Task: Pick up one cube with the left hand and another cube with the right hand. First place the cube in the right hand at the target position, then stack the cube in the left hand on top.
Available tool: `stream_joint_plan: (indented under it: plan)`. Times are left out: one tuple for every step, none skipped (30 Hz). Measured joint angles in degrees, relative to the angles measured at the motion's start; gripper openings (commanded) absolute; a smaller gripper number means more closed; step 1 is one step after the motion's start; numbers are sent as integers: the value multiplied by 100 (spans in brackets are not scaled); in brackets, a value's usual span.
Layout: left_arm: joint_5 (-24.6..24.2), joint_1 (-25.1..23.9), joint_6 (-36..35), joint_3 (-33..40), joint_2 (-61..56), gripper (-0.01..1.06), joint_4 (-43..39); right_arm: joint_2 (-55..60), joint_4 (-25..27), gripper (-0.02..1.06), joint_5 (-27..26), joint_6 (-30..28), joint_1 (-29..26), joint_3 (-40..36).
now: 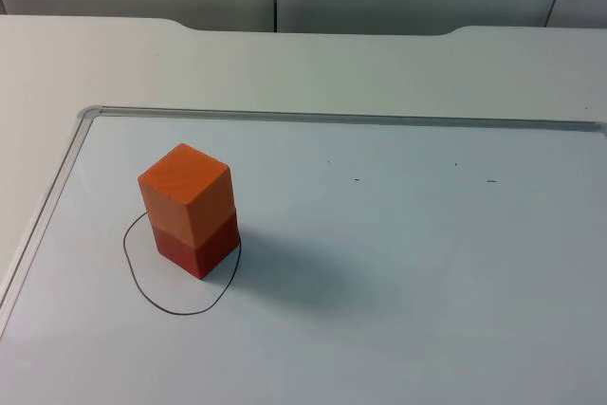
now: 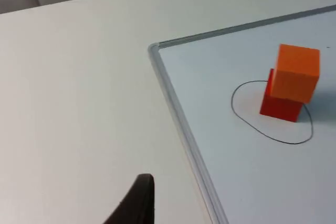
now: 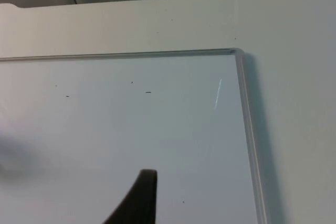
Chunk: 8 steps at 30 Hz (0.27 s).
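Tool states cannot be told: left tool [image 2: 137, 203] over bare tabletop [image 2: 79, 103] beside whiteboard [image 1: 398, 263]; right tool [image 3: 139, 200] above it. Orange cube [image 1: 186, 193] stacked on red cube [image 1: 199, 247] inside drawn circle [image 1: 180, 310] near whiteboard's left edge.

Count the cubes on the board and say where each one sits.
2: a red cube inside the drawn circle, and an orange cube stacked on it.
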State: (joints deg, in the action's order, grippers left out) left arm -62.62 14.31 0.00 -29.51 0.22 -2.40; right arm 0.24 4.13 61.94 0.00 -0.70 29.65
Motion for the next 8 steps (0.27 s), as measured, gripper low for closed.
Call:
stream_joint_plan:
  plan:
    - [0, -182, 0, 0, 0, 105, 0, 0, 0, 98, 0, 0, 0, 0]
    - [0, -332, 0, 0, 0, 105, 0, 0, 0, 98, 0, 0, 0, 0]
    - [0, -516, 0, 0, 0, 105, 0, 0, 0, 98, 0, 0, 0, 0]
    - [0, -516, 0, 0, 0, 105, 0, 0, 0, 98, 0, 0, 0, 0]
    - [0, -686, 0, 0, 0, 105, 0, 0, 0, 98, 0, 0, 0, 0]
    - [0, -840, 0, 0, 0, 105, 0, 0, 0, 98, 0, 0, 0, 0]
    - [0, -948, 0, 0, 0, 105, 0, 0, 0, 98, 0, 0, 0, 0]
    - [0, -1059, 0, 0, 0, 105, 0, 0, 0, 98, 0, 0, 0, 0]
